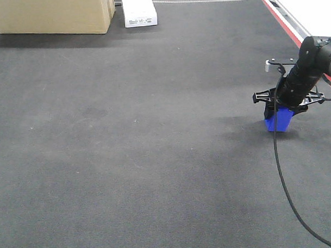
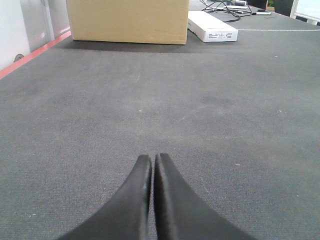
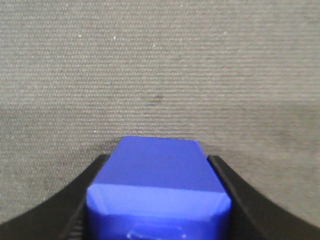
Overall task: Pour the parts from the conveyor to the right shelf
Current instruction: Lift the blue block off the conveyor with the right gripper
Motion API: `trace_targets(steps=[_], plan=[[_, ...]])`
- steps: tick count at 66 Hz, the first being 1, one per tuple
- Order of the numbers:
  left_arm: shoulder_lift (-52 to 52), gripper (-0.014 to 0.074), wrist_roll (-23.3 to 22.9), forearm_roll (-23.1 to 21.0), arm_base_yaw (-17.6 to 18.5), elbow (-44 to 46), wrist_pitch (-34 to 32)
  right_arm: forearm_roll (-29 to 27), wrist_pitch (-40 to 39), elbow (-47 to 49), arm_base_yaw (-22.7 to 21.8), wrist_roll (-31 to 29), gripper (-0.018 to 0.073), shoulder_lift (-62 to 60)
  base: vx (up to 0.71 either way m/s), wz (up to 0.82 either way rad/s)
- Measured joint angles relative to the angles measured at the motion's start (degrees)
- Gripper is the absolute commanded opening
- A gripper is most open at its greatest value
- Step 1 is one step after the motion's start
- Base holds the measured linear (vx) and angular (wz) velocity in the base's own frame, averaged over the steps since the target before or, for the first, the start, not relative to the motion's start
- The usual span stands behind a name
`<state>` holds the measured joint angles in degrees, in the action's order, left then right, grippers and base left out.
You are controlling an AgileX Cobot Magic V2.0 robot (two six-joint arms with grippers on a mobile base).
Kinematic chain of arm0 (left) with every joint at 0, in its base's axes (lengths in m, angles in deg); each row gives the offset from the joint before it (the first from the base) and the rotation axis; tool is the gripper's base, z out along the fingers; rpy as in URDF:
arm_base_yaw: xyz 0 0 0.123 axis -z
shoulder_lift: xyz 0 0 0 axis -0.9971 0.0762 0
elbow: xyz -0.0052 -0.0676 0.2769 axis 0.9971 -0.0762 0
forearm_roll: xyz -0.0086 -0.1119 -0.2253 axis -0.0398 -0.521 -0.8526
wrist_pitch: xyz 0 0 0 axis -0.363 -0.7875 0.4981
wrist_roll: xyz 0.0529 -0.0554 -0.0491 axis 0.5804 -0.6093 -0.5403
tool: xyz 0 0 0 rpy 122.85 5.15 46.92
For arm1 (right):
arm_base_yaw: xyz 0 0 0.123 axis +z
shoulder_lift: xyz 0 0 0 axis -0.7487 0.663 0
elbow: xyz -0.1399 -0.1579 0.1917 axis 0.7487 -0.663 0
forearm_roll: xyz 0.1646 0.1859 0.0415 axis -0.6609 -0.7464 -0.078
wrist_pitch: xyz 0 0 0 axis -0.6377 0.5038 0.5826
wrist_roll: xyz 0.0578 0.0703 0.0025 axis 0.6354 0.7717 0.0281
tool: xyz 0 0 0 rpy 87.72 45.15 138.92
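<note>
Pick step: right gripper [image 1: 281, 108] is clamping the block [image 1: 278, 121] low at the belt's [image 1: 127, 131] right side.
Left gripper [image 2: 151, 164] is idling, jaws closed on nothing. Next move probably calls for lifting clear and carrying to the shelf, which is out of view.

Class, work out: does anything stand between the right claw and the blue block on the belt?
Nothing visible does: the right claw is closed on the blue block, a finger against each side.
</note>
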<state>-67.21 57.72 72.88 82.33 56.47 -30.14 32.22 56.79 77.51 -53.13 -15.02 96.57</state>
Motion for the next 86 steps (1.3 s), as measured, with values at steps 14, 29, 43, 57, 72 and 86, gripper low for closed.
trace_targets(steps=[14,29,43,57,72,86], plan=[[0.0,-0.0006,0.0,0.0,0.0,0.0,0.0,0.6,0.0,0.0,0.0,0.0,-0.0009,-4.7,0.0,0.0],[0.0,-0.0006,0.0,0.0,0.0,0.0,0.0,-5.2,0.8,0.0,0.0,-2.7,-0.0006,-12.6,0.0,0.0],[0.0,-0.0006,0.0,0.0,0.0,0.0,0.0,-14.0,1.6,0.0,0.0,-9.2,-0.0005,-22.9,0.0,0.0],[0.0,-0.0006,0.0,0.0,0.0,0.0,0.0,-16.3,0.4,-6.3,0.0,-12.3,-0.0005,-36.3,0.0,0.0],[0.0,-0.0006,0.0,0.0,0.0,0.0,0.0,-16.2,-11.8,-31.8,0.0,-12.8,-0.0005,-55.6,0.0,0.0],[0.0,-0.0006,0.0,0.0,0.0,0.0,0.0,-16.5,-25.6,-57.7,0.0,-15.0,-0.0005,-74.4,0.0,0.0]])
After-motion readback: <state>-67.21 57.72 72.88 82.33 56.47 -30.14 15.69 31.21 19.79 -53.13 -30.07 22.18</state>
